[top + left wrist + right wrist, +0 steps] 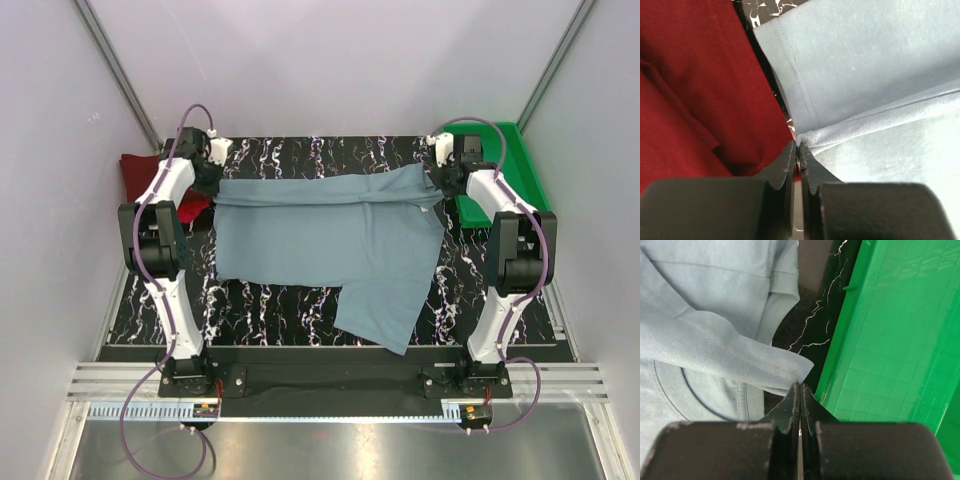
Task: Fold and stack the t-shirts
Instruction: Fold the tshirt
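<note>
Black fingers of the left gripper (pixel 797 146) stand almost together with a thin slit between them. A folded corner of the grey-blue shirt (pixel 340 235) sits right at their tips, but I cannot tell whether it is pinched. The right gripper (pixel 799 386) is clamped tight on the opposite corner fold of the same shirt.

That shirt is soft, plain and dusty in colour, with stitched hems. It lies spread across the middle of the table (pixel 290 305) between the two grippers, its far edge doubled over into a strip and one skewed flap reaching toward the near right. A red shirt (pixel 137 172) lies just beside its left end. The green tray (pixel 522 165) sits just beside the right gripper.
</note>
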Controlling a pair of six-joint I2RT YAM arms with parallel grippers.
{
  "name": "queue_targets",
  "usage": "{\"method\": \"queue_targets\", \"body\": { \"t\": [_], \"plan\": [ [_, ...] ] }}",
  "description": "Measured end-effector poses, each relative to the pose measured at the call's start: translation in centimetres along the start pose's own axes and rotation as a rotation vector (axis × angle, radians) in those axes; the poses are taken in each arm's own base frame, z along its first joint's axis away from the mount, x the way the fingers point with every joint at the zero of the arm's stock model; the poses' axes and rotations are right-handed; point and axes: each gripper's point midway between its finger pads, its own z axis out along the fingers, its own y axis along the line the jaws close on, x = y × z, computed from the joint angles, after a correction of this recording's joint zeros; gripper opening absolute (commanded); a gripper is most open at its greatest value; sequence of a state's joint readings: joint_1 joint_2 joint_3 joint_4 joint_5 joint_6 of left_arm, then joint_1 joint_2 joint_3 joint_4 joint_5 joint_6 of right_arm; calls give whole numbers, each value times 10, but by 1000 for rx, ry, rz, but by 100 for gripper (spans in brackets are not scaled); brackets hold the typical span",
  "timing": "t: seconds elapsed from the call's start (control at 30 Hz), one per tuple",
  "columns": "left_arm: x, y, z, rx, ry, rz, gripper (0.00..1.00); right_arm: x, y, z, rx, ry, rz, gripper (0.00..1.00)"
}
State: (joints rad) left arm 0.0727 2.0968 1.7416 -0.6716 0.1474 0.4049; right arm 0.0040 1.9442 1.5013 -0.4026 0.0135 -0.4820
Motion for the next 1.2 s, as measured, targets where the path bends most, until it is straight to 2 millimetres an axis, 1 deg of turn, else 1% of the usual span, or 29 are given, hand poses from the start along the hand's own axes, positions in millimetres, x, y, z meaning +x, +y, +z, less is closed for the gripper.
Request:
{"method": "queue_targets", "body": {
  "t": [0.07, 0.13, 0.2, 0.23, 0.27, 0.3, 0.37, 0.4, 0.47, 0.5, 0.57, 0.63, 0.7, 0.77, 0.8, 0.87, 0.93, 1.0, 1.07, 1.13, 1.2],
  "plan": [
    [1, -1, 3, 10, 7, -16, 11, 1, 3, 0, -10, 4, 2, 0],
    [4, -4, 5, 19, 20, -29, 12, 1, 8, 0, -24, 8, 0, 0],
    [8, -6, 5, 28, 34, -40, 20, 2, 13, 0, -38, 10, -2, 1],
    [9, -6, 5, 31, 39, -45, 24, 2, 16, 0, -46, 12, -2, 4],
    [10, -7, 5, 32, 42, -48, 25, 3, 19, 0, -53, 17, 0, 8],
    [11, -7, 5, 33, 44, -53, 26, 5, 23, 0, -63, 23, 2, 20],
    [12, -8, 4, 38, 48, -62, 27, 11, 31, -1, -80, 43, 9, 29],
    [13, -9, 4, 41, 50, -69, 31, 13, 35, -4, -88, 50, 13, 34],
    [12, -10, 2, 43, 47, -82, 32, 18, 43, -14, -107, 65, 15, 35],
    [11, -10, 1, 43, 43, -89, 36, 17, 46, -20, -114, 62, 14, 36],
    [4, -10, -7, 41, 21, -97, 38, 11, 50, -39, -128, 40, 13, 36],
    [-7, -11, -19, 40, -13, -91, 39, -4, 50, -57, -131, -12, 9, 36],
    [-29, -10, -31, 44, -69, -74, 40, -22, 47, -73, -132, -65, 13, 36],
    [-55, -11, -43, 58, -134, -59, 40, -40, 47, -80, -156, -104, 29, 40],
    [-68, -13, -49, 74, -163, -58, 40, -48, 50, -80, -183, -114, 37, 41],
    [-100, -22, -56, 131, -239, -83, 40, -61, 55, -75, -230, -123, 50, 42],
    [-121, -33, -54, 193, -297, -112, 39, -64, 66, -62, -281, -106, 63, 43],
    [-119, -49, -44, 264, -284, -152, 38, -59, 80, -46, -328, -67, 73, 44],
    [-112, -65, -27, 334, -249, -201, 38, -52, 91, -33, -364, -29, 80, 44],
    [-96, -81, -5, 396, -188, -260, 37, -44, 102, -20, -404, 13, 94, 45],
    [-79, -92, 14, 435, -129, -300, 37, -41, 109, -13, -434, 36, 106, 45]
  ]
}}
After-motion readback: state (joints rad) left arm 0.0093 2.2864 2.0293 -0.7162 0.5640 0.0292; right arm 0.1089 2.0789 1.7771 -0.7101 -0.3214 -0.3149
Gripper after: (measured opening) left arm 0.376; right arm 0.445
